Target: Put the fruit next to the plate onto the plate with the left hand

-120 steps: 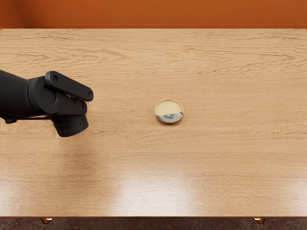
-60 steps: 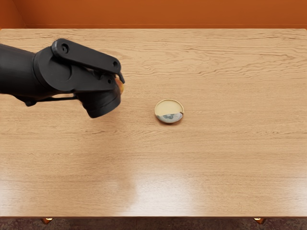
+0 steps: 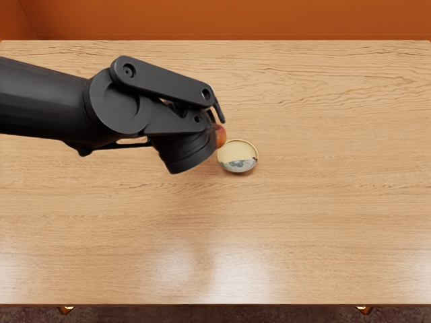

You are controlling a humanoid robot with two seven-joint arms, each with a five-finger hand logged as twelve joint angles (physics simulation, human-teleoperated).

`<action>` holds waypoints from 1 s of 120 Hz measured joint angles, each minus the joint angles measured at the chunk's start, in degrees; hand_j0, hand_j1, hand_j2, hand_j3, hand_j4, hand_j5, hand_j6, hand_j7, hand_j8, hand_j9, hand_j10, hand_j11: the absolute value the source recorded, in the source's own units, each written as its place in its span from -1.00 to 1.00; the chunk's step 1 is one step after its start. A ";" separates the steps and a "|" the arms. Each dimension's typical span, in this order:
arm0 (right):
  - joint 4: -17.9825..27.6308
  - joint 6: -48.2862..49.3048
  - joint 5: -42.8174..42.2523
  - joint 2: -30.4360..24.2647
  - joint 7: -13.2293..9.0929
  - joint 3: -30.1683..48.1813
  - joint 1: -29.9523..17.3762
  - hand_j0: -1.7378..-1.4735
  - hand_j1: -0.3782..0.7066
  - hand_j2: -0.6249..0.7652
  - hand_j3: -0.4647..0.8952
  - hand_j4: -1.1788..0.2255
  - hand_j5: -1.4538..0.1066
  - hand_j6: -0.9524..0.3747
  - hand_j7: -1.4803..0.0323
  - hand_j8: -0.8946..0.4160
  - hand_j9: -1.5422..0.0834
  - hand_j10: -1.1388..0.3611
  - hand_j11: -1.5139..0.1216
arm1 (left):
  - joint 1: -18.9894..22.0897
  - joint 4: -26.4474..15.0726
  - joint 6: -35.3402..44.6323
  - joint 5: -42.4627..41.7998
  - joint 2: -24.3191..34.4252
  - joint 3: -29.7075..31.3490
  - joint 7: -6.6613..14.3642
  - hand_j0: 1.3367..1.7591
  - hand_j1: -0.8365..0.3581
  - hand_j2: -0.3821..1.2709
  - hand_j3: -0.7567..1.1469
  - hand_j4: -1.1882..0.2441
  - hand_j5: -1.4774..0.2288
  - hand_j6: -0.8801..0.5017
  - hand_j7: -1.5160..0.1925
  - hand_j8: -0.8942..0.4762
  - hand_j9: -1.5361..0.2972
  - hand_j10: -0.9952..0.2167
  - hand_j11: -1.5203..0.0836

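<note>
Black, matte casing covers the left arm, which reaches in from the left edge above the wood-grained tabletop [image 3: 323, 222]. The left hand [image 3: 192, 138] is turned back-upward, its fingers curled round the fruit [image 3: 220, 136], of which only a rounded reddish-orange sliver shows at the hand's right side. The fruit sits at the upper-left rim of the plate [image 3: 237, 153], a small round cream dish with a dark smear.
</note>
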 joint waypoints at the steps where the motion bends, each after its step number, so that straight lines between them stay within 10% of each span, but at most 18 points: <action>1: 0.00 0.00 0.00 0.00 0.00 0.00 0.00 -0.40 -0.87 -0.11 -0.32 0.63 0.81 0.38 0.90 0.31 0.84 0.47 0.80 | -0.01 0.01 0.00 -0.04 0.00 -0.02 0.00 0.51 -0.35 0.38 -0.20 -0.35 -0.49 -0.38 -0.41 -0.41 -0.41 -0.59 -0.35; 98: 0.01 -0.01 -0.01 0.00 0.01 -0.07 0.01 -0.40 -0.87 -0.11 -0.32 0.63 0.81 0.38 0.90 0.31 0.84 0.47 0.80 | 4.30 3.56 0.14 -0.25 0.00 -5.38 0.04 0.52 -0.35 -0.01 -0.20 -0.34 -0.39 -0.71 -0.34 -0.51 -0.36 -0.55 -0.29; 120: 0.01 -0.01 -0.01 0.00 0.01 -0.07 0.01 -0.40 -0.87 -0.11 -0.32 0.63 0.81 0.38 0.90 0.31 0.84 0.47 0.80 | 5.74 4.12 0.15 -0.26 0.00 -7.85 0.06 0.52 0.06 -0.28 -0.20 -0.02 -0.02 -0.41 0.03 -0.31 -0.02 -0.16 0.10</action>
